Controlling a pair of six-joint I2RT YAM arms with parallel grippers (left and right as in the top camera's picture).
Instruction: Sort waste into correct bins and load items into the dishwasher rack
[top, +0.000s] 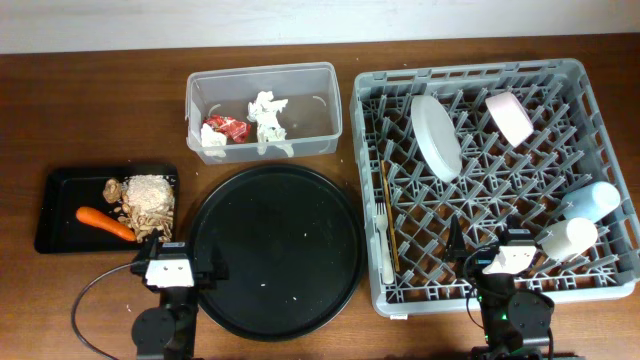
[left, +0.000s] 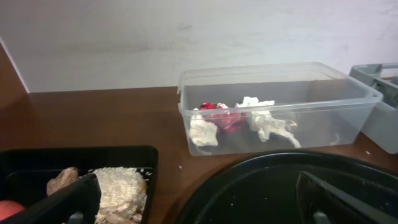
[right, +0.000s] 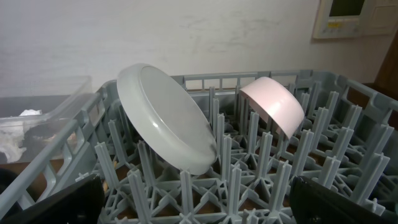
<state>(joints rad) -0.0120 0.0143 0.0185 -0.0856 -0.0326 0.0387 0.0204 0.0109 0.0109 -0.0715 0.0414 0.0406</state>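
Observation:
The grey dishwasher rack (top: 600, 95) at the right holds a white plate (top: 436, 136) on edge, a pink bowl (top: 509, 117), a pale blue cup (top: 594, 200), a small white cup (top: 567, 239), a white fork (top: 385, 245) and a wooden chopstick (top: 389, 215). The clear tub (top: 263, 108) holds white tissues (top: 268, 115) and a red wrapper (top: 227, 128). The shallow black tray (top: 60, 195) holds beige food scraps (top: 150, 198) and an orange carrot (top: 104, 223). My left gripper (top: 178, 250) is open and empty at the front. My right gripper (top: 500, 247) is open and empty over the rack's front edge.
A large round black tray (top: 275, 250) lies at the front middle between the two arms. The left arm's cable (top: 85, 295) loops over the table at the front left. The wall stands close behind the tub and rack.

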